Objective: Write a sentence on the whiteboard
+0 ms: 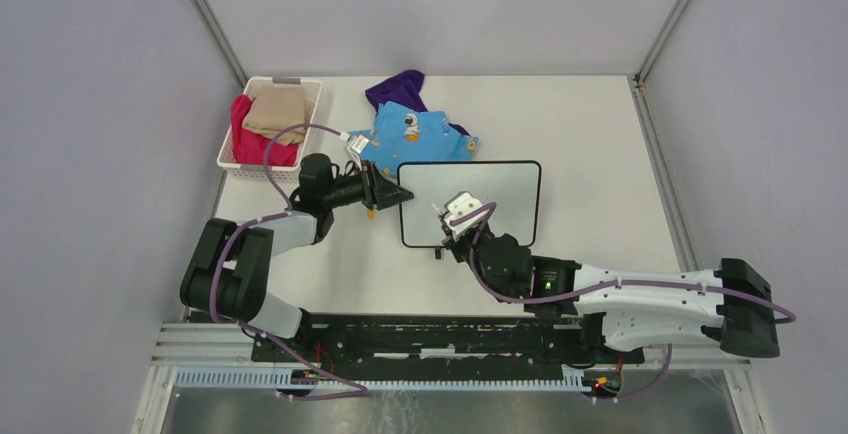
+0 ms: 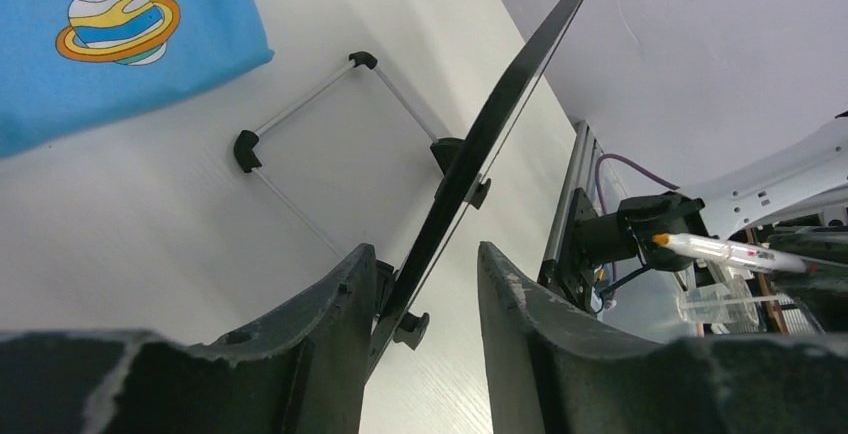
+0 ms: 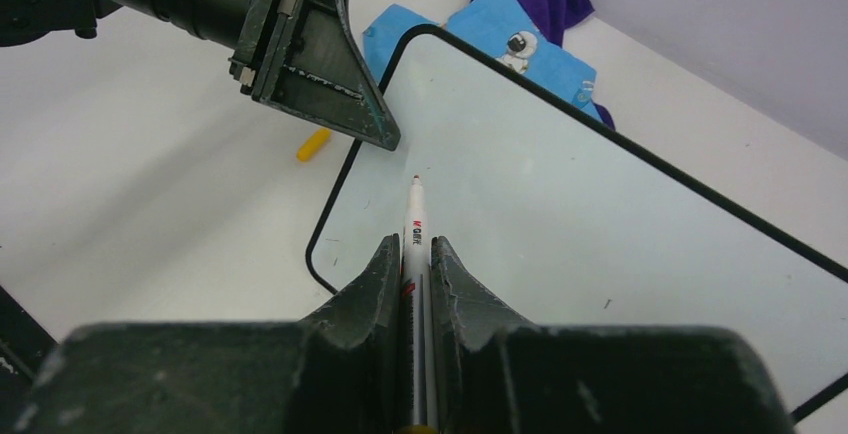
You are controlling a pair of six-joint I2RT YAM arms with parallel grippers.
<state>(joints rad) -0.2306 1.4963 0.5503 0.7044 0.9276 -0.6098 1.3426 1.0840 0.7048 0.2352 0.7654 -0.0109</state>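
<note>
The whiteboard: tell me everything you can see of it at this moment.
The whiteboard is a small white rectangle in a thin black frame with rounded corners and little black feet. Its glossy surface looks blank. It sits mid-table, near a blue printed cloth. The left end effector straddles its left edge, jaws not yet shut. The marker in the right end effector points at its surface near that edge; contact cannot be told.
</note>
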